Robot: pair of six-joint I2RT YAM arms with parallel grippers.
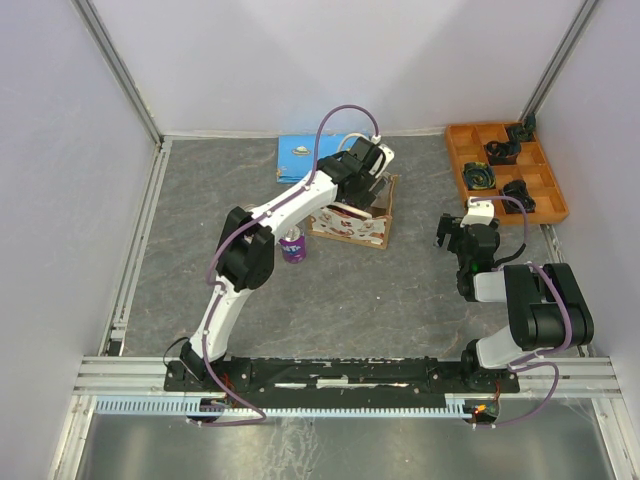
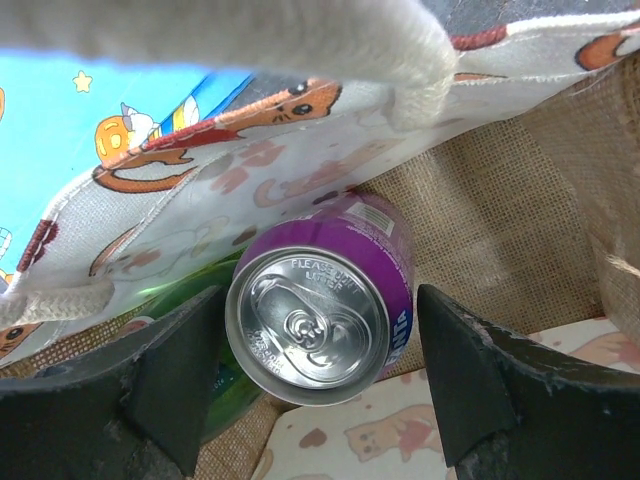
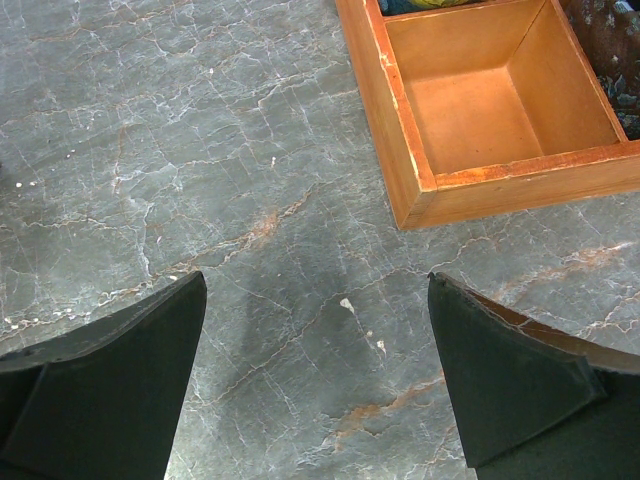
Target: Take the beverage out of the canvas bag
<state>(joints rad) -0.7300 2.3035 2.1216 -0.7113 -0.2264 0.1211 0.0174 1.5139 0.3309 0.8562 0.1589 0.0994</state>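
The canvas bag (image 1: 350, 225) stands at mid table, and my left arm reaches down into its open top. In the left wrist view a purple Fanta can (image 2: 320, 300) lies inside the bag (image 2: 250, 170) with its silver lid facing the camera. My left gripper (image 2: 320, 300) is open with one finger (image 2: 170, 370) on each side of the can; the right finger stands clear of it. A green item (image 2: 230, 395) lies partly hidden under the can. A cream handle (image 2: 300, 40) crosses the top. My right gripper (image 3: 316, 280) is open and empty above bare table.
Another purple can (image 1: 292, 243) stands upright on the table just left of the bag. A flat blue rectangle (image 1: 305, 158) lies behind the bag. The orange compartment tray (image 1: 505, 172) with dark items sits at the back right, its corner (image 3: 480, 110) close to my right gripper (image 1: 447, 232).
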